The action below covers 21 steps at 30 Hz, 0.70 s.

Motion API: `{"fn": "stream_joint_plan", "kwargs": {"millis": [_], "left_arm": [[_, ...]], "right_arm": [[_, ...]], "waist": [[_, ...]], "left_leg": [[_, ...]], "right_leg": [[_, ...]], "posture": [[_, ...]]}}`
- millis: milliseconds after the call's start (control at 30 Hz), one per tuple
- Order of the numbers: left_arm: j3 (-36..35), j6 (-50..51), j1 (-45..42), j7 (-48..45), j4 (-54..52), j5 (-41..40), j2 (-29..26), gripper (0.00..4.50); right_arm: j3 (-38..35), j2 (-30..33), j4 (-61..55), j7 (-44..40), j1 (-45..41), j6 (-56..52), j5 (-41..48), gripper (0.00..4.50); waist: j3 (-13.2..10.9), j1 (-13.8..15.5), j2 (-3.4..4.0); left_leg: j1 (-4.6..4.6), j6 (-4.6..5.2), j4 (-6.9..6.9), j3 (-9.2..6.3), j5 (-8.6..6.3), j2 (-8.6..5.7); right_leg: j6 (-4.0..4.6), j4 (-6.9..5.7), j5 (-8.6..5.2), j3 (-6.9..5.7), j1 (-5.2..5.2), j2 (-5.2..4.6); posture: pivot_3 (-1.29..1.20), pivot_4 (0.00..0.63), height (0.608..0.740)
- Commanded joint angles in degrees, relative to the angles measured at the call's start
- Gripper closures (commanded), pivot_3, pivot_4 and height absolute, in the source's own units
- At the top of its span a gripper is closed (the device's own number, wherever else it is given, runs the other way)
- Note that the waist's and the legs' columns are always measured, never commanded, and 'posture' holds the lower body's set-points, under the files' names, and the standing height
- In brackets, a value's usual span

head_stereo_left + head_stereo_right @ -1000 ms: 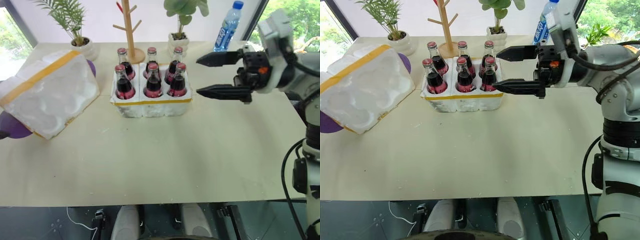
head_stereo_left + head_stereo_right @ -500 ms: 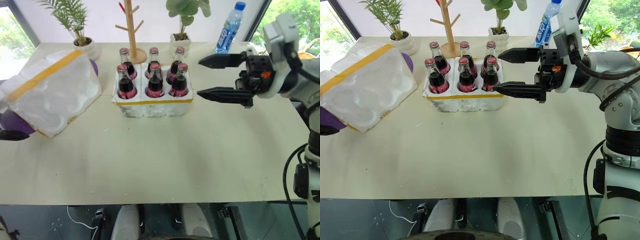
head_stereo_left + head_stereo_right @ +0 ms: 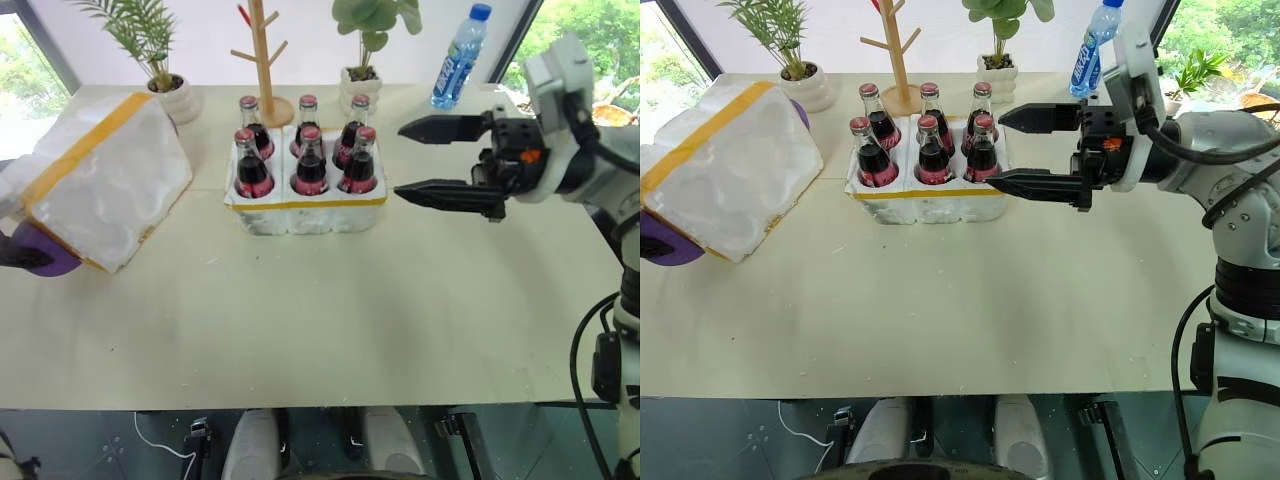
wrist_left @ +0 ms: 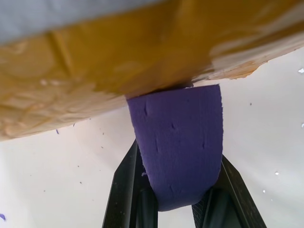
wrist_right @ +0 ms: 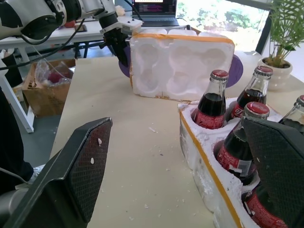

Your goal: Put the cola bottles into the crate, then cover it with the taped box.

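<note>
tilted further upright since a second ago: large hollow white styrofoam box with broad yellow tape bands (image 3: pixel 100 180), at the left edge of the head views, now propped steeper on its lower edge, hollow side facing right toward the crate. purple foam discs at its two ends moved with it, less of the far one peeking past the box's upper right corner. left gripper (image 4: pixel 183 202) gone from spread to clenched on the near purple disc; in the left wrist view both black fingers (image 4: pixel 124 185) pinch the purple foam just beneath the box's yellow-taped rim. seen also in the right wrist view, at the box's far corner (image 5: pixel 118 45).

right gripper (image 3: pixel 425 158) unchanged in place, right of centre in the head views, pointing left, jaws spread wide, holding nothing, tips just right of the crate and apart from it.

low white styrofoam tray with six wells and a yellow tape band (image 3: pixel 305 210), upper centre of the pale table (image 3: pixel 330 310), all six wells filled: six small glass bottles of dark cola with red caps (image 3: pixel 306 158) standing upright in two rows of three. not yet covered.

along the top edge: potted palm (image 3: pixel 150 50), wooden peg stand (image 3: pixel 262 60), second potted plant (image 3: pixel 362 45), clear blue-capped water bottle (image 3: pixel 458 55).
</note>
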<state>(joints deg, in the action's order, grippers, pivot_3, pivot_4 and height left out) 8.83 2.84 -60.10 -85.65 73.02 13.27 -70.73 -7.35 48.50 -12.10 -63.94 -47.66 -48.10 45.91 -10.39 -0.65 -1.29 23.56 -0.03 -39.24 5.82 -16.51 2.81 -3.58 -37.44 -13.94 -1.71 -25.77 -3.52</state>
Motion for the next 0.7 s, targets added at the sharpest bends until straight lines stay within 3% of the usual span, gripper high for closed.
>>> {"fn": "stream_joint_plan", "kwargs": {"millis": [33, 267, 500, 700], "left_arm": [[-3.83, -4.53, -1.29, 5.32, -3.27, -2.36, -1.04, 4.20], [-10.54, -13.63, 0.26, 29.42, -15.78, -4.64, 2.44, 4.20], [-6.66, -28.84, 4.46, 56.47, -32.41, 8.21, 5.60, 4.20], [-4.77, -28.98, 4.71, 66.75, -43.17, 14.50, 12.63, 4.20]], "right_arm": [[-2.51, 1.87, -1.15, 0.77, 0.93, 1.34, -0.50, 0.00], [-5.82, 4.42, -2.58, 2.15, 5.68, 0.79, 0.60, 0.00], [-6.67, 4.11, -3.66, 3.95, 7.99, 0.77, 1.50, 0.00], [-7.93, 3.74, -4.64, 5.78, 10.25, 0.47, 2.41, 0.00]], "waist": [[0.00, 0.05, -0.09], [0.02, 0.14, -0.30], [0.02, -0.04, -0.30], [0.03, 0.38, -0.31]], "left_leg": [[0.00, 0.00, 0.00, 0.00, 0.00, 0.00], [0.03, 0.00, -0.02, -0.04, 0.00, 0.03], [0.02, 0.00, -0.03, -0.01, 0.00, -0.02], [0.00, -0.01, -0.05, 0.00, 0.00, -0.05]], "right_leg": [[0.00, 0.00, 0.00, 0.00, 0.00, 0.00], [-0.06, 0.00, 0.03, 0.00, 0.02, -0.11], [-0.07, 0.01, 0.05, 0.02, 0.03, -0.06], [-0.09, 0.00, 0.05, 0.02, 0.07, -0.05]], "posture": [[0.00, 0.150, 0.740], [0.00, 0.150, 0.740], [0.00, 0.150, 0.740], [0.00, 0.150, 0.740]]}}
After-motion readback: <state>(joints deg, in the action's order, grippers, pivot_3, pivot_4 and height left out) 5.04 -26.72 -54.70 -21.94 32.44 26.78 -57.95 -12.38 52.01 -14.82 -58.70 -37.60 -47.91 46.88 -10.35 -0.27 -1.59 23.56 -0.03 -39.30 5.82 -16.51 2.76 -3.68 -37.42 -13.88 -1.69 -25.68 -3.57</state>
